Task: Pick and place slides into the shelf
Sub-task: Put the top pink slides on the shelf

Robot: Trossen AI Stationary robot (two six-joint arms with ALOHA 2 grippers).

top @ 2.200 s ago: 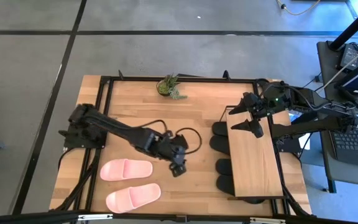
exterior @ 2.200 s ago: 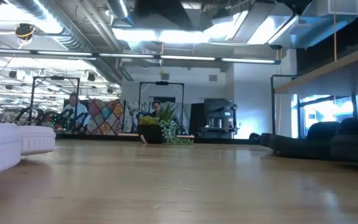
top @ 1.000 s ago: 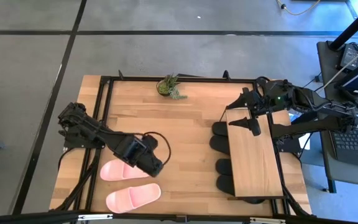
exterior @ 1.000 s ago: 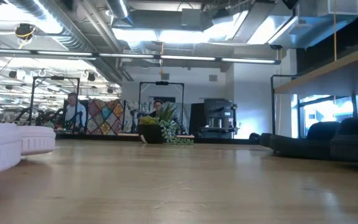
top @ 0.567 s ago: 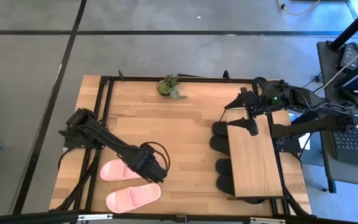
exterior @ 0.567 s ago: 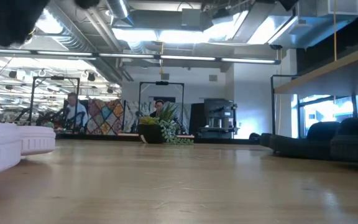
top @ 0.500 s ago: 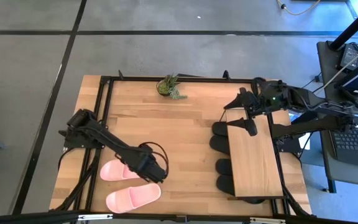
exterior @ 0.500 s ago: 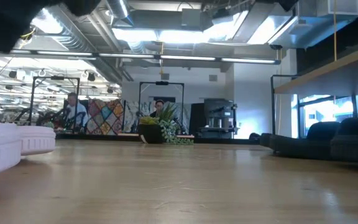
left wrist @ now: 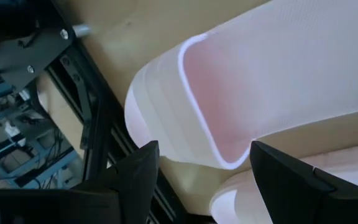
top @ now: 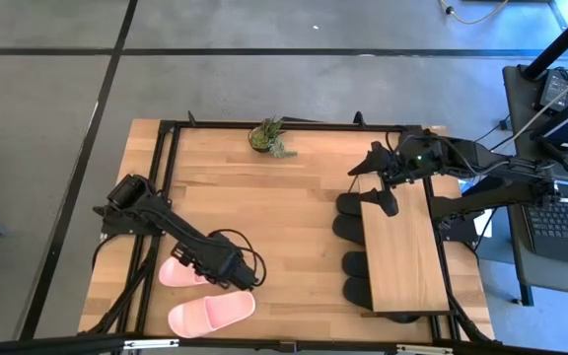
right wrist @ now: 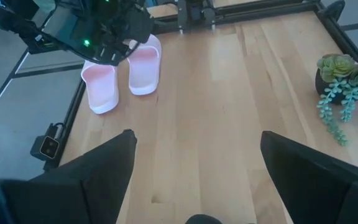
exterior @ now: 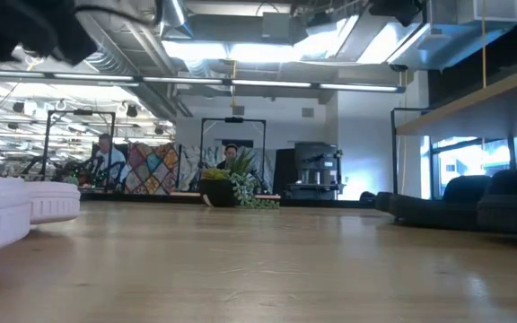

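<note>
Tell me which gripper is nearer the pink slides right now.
Left. The left gripper hangs open directly over the pink slides, fingers either side of one slide's end. The right gripper is open across the table, above the shelf.

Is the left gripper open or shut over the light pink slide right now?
Open. In the left wrist view the left gripper's two dark fingers stand apart, with the light pink slide's end showing between them, ungrasped.
</note>
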